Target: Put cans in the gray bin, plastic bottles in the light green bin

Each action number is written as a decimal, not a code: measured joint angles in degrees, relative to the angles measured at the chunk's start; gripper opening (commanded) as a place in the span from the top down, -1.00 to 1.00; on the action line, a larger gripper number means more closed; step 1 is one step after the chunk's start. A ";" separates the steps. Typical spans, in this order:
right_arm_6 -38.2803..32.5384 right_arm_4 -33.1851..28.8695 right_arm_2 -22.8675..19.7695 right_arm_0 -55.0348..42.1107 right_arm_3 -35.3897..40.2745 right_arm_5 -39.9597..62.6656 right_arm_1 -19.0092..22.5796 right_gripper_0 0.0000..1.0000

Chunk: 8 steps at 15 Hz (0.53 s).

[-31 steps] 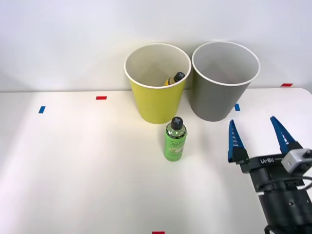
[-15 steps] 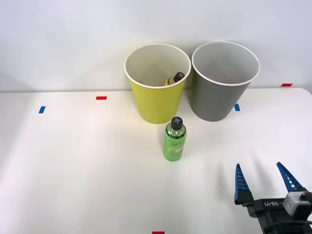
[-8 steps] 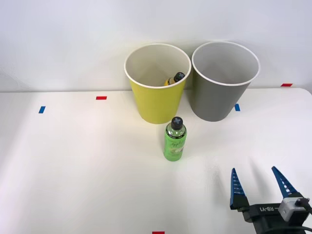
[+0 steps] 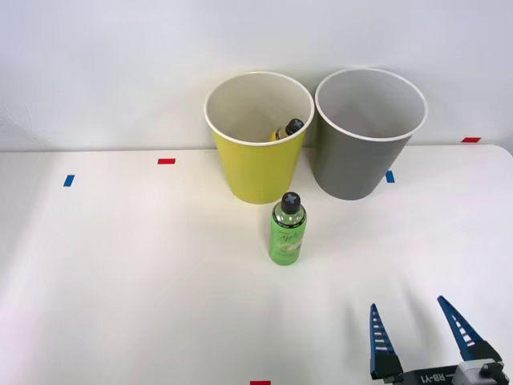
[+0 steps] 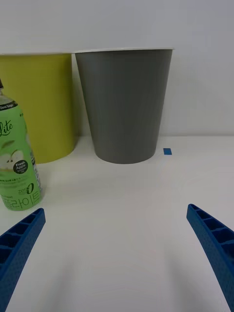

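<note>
Tall tapered gray wastebasket [image 5: 124, 105] upright on white tabletop [image 5: 122, 234], light rim on top. Tapered yellow-green wastebasket [image 5: 41, 105] just beside it. Small green plastic bottle [image 5: 17, 161] with apple label stands nearer, before yellow-green one. Small blue tape mark [image 5: 167, 151] near gray base. Blue ribbed fingers [image 5: 17, 243] spread wide, empty.
</note>
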<state>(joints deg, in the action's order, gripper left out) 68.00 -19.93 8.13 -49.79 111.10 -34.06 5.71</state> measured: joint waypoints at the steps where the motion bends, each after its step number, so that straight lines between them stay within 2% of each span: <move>1: -0.38 -0.26 0.33 -0.99 0.00 -1.05 -0.17 -1.00; 4: -1.39 -0.38 1.29 -2.70 -0.59 -3.08 -0.89 -1.00; 6: -1.36 -0.38 0.91 -1.15 -6.13 -8.44 -2.03 -1.00; 8: 1.05 -1.47 0.32 -0.33 -8.36 -11.18 -2.85 -1.00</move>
<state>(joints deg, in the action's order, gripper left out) 69.05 -21.40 8.45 -50.12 102.74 -45.25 2.86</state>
